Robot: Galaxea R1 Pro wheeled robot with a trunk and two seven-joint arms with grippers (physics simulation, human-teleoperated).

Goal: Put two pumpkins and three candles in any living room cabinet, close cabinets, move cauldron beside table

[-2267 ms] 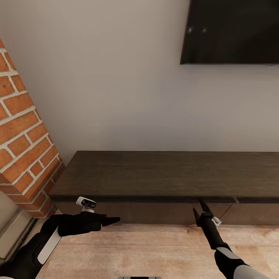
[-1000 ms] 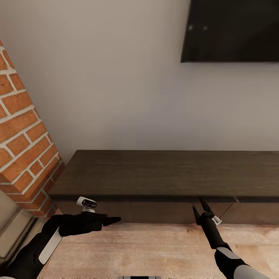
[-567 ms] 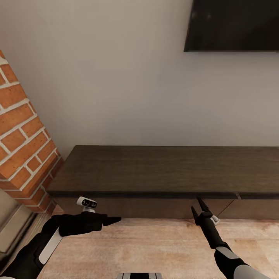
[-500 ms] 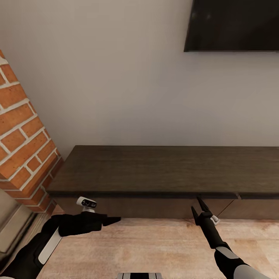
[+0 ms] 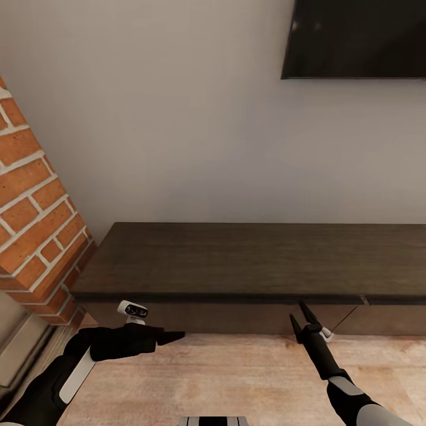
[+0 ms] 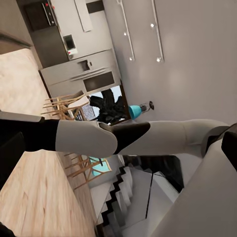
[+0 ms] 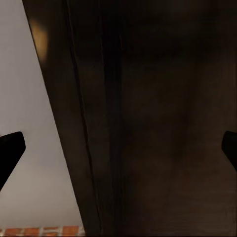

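The right tool (image 5: 300,318) is spread wide and empty at the cabinet (image 5: 236,260) front; the left tool (image 5: 171,338) is open too.

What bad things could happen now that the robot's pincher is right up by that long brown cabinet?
The open right gripper sits just under the cabinet top's front edge, by the seam between two drawer fronts. If it pushes forward, its fingertips might jam against the wood or slip into that seam rather than catch a drawer. The left gripper also hangs low near the cabinet front, so rolling closer could bump it.
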